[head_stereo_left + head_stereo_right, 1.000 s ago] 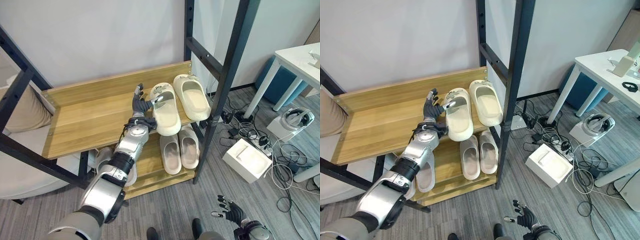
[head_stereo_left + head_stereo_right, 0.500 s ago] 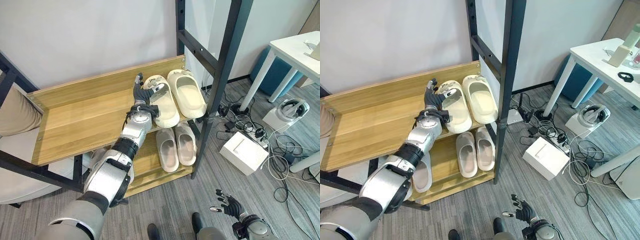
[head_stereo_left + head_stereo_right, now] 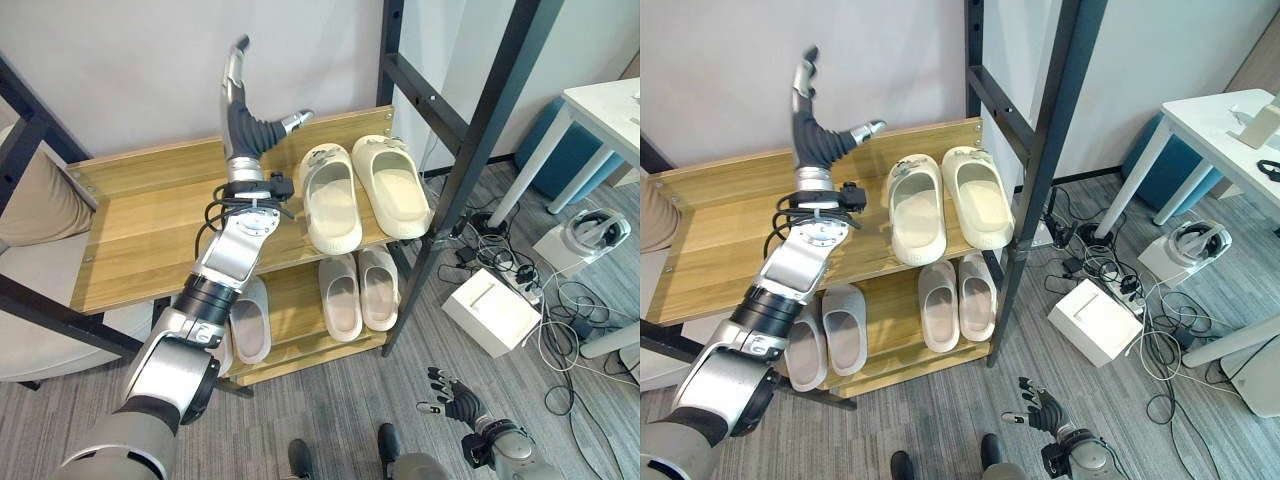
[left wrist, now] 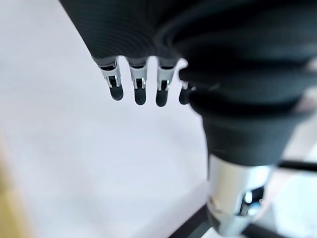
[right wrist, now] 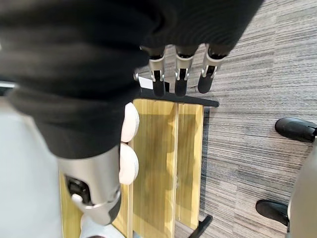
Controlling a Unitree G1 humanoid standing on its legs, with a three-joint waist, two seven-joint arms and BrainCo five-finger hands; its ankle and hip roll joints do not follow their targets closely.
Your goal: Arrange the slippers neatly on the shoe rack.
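Two cream slippers (image 3: 332,198) (image 3: 393,185) lie side by side, toes to the wall, at the right end of the wooden upper shelf (image 3: 160,235) of the shoe rack. My left hand (image 3: 240,110) is raised above the shelf, left of the slippers and clear of them. It is open, with straight fingers (image 4: 137,91) pointing up along the white wall and the thumb out to the right. On the lower shelf sit a second cream pair (image 3: 340,295) (image 3: 377,287) and a grey pair (image 3: 845,327) (image 3: 805,355). My right hand (image 3: 452,402) hangs open low over the carpet, holding nothing.
The rack's black post (image 3: 490,130) stands right of the slippers. A beige cushion (image 3: 40,210) lies left of the rack. On the floor at the right are a white box (image 3: 492,312), tangled cables (image 3: 560,330), a headset (image 3: 590,235) and a white table (image 3: 600,110).
My left hand has come off the left cream slipper and risen well above the shelf. That slipper now lies straight beside its mate. The camera has shifted too.
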